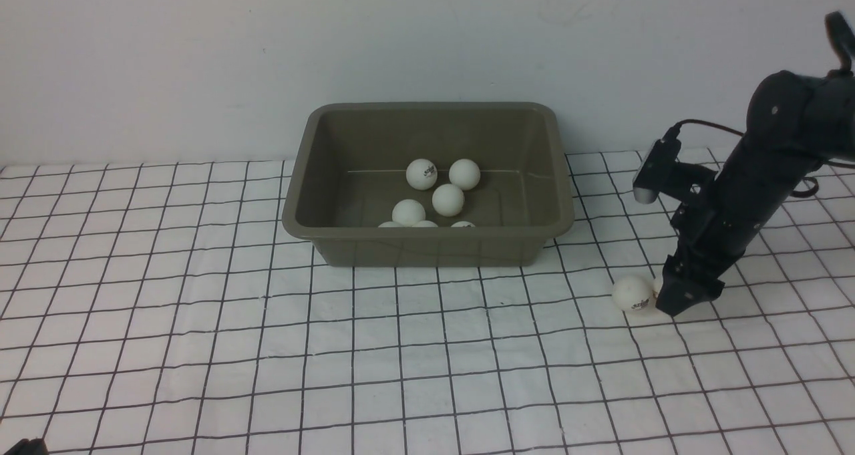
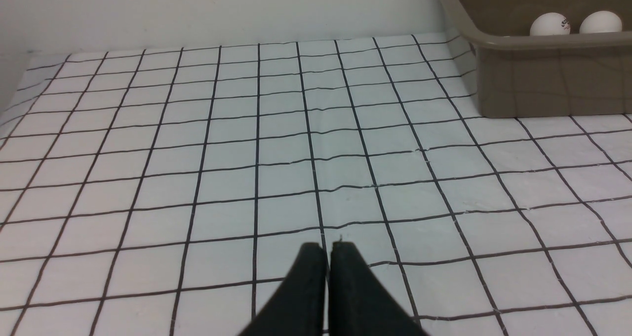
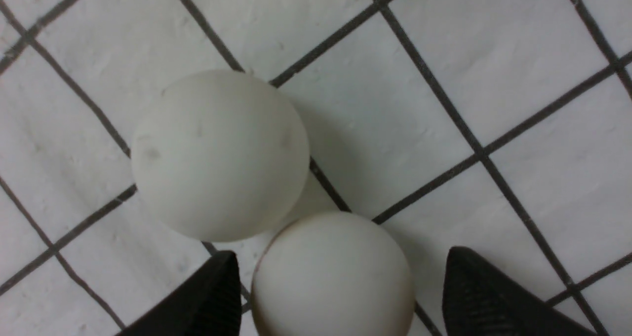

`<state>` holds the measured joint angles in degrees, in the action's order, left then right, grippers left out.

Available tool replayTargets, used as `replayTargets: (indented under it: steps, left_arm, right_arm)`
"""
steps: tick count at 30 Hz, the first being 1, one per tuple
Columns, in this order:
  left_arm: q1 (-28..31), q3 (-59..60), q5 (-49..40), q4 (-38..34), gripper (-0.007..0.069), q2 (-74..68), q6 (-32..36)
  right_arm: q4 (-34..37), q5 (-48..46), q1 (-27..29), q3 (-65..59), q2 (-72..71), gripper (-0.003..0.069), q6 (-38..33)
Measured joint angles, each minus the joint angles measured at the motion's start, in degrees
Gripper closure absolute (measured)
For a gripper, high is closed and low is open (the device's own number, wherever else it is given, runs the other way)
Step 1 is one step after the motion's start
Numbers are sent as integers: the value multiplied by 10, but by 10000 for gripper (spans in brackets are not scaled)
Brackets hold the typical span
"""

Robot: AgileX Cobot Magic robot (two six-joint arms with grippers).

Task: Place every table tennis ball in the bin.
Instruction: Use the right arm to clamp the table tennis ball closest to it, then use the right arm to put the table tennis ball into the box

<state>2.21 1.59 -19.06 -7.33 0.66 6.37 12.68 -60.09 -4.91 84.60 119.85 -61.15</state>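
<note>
Left gripper (image 2: pixel 328 249) is resting pressed together; bin (image 1: pixel 427 244) is holding seven balls.
At right, the right gripper (image 3: pixel 340 281) is straddling one ball (image 3: pixel 333 274) with jaws apart; a touching neighbour (image 1: pixel 633 293) risks being knocked away on closing.

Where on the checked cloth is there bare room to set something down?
The cloth is bare left of the bin and across the near stretch in front of it, bordered only by the shut left hand. It is crowded right of the bin, where the open right hand straddles one of two table tennis balls.
</note>
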Motion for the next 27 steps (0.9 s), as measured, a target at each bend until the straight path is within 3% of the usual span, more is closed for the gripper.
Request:
replayTargets:
  steps: [8,15,19,23,27]
  left_arm:
    - [0,0,0,0,629,0,0]
    - [0,0,0,0,629,0,0]
    - [0,0,0,0,629,0,0]
    - [0,0,0,0,629,0,0]
    - [0,0,0,0,629,0,0]
  right_arm:
    - [0,7,0,0,0,293,1]
    - [-14,6,0,1,0,297,17]
    - [-56,-13,0,22,0,297,51]
    - [-76,-48,0,112,-5,297,117]
    - [-31,-77,-6,215,-15,297,151]
